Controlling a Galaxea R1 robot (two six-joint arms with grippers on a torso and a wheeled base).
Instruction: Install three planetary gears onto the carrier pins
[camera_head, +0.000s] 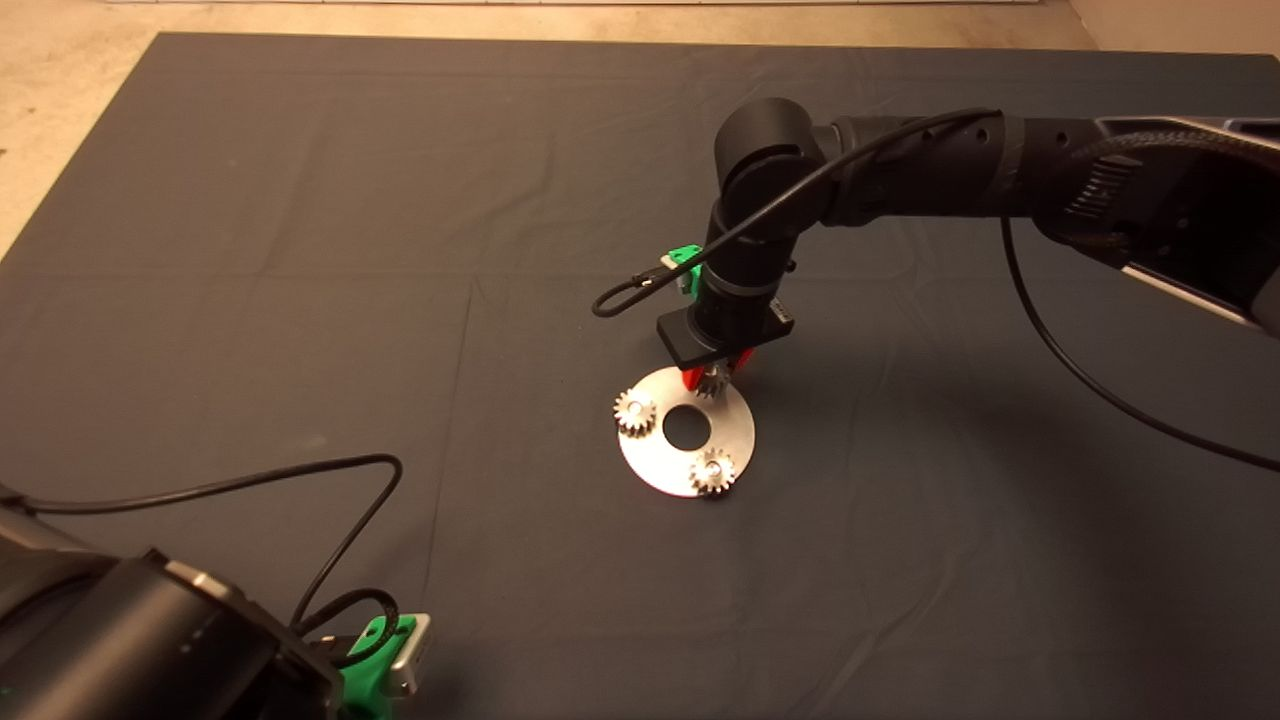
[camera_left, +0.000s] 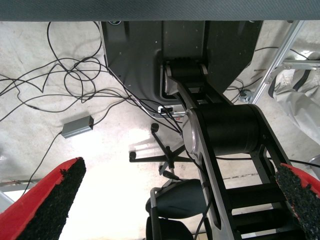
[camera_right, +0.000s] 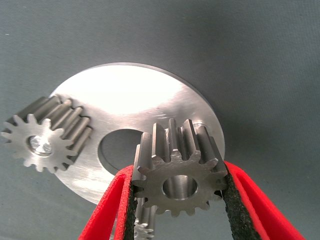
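Third planetary gear (camera_right: 177, 182) was clamped between the right gripper's (camera_right: 177, 200) two red fingers, black pads pressed against its teeth on both sides, centre hole open and facing the wrist camera. In the head view this gear (camera_head: 712, 381) sat at the upper edge of the metal disc (camera_head: 735, 430), just below the right gripper (camera_head: 714, 378); whether it touched the disc or a pin could not be told. The disc lay flat on the dark mat (camera_head: 300, 200) slightly right of frame centre, its large centre hole (camera_head: 686, 428) showing mat through it. Two other gears were already seated on carrier pins: one (camera_head: 635, 412) at the disc's left rim, one (camera_head: 712, 472) at its lower right rim, each with a bright pin end showing in its centre. In the right wrist view the left-rim gear (camera_right: 47, 135) stood on the disc (camera_right: 135, 95) at frame left, pin end (camera_right: 39, 145) visible in its bore; a sliver of the other seated gear (camera_right: 142, 227) showed low in the frame behind the left finger. The right arm reached in from the right edge, wrist pointing straight down over the disc. The left gripper (camera_head: 385, 660) was parked at the lower left edge of the head view, well apart from the disc. Its wrist view showed its fingers (camera_left: 50, 205) spread wide with nothing between them, above pale floor with loose cables (camera_left: 65, 75) and the robot's dark base (camera_left: 150, 55).
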